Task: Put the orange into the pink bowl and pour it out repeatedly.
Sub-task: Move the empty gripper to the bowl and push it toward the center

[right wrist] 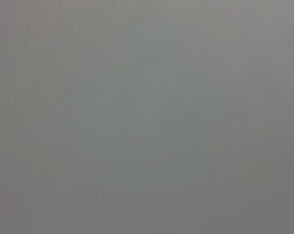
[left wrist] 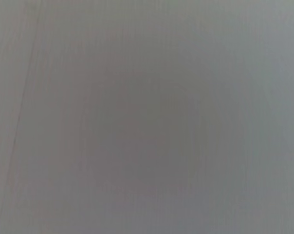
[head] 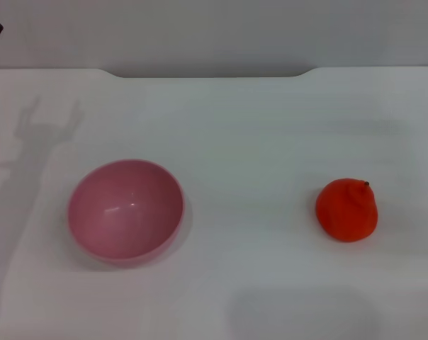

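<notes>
Head view: pink bowl [head: 125, 210], glossy smooth round plastic, upright, empty, left on matte white table [head: 256, 127]. Orange [head: 346, 210], red-orange, roundish, knobby stalked tip, right, well apart. Left gripper open, holding nothing; right gripper unseen, whether open or closed cannot be told. Neither bowl nor orange grasped. Wrist views: blank grey.

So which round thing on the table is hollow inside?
The pink bowl, on the robot's left. It's open on top and empty. The orange on the right is a solid ball.

We see a white tabletop [head: 256, 127] with a notched far edge, a pale grey wall [head: 214, 28] behind it.
</notes>
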Motion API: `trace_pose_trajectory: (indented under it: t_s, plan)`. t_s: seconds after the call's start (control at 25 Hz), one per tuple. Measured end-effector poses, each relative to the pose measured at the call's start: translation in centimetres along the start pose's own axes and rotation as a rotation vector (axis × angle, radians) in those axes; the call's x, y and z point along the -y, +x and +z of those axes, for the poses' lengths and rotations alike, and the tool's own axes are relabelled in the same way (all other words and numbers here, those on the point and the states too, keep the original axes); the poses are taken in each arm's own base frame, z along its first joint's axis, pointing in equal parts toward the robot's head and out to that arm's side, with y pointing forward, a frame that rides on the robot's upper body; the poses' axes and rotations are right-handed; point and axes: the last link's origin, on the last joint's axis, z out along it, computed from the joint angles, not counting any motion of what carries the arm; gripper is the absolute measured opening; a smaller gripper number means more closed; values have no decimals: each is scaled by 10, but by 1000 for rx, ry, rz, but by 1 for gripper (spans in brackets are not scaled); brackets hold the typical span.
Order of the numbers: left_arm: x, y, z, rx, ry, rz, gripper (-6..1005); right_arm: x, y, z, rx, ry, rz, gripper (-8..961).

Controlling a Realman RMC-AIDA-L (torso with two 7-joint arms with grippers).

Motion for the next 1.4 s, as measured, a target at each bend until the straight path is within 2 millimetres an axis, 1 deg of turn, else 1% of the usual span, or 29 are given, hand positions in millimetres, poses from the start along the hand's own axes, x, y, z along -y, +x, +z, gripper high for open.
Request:
trace_pose_trajectory:
  t_s: [0.24,0.36,0.76,1.4]
  plan:
    - [0,0,1,2,2,0,795,0,0,1,-1,-1,1,666]
    - [-2,-2,7,18,-2,1,792,-1,1,1,-3,0,1,666]
    - [-2,-1,13,24,-4,7,783,-1,1,1,-6,2,9,666]
    - [-3,-1,14,24,-17,-3,769,0,2,0,-7,10,14,667]
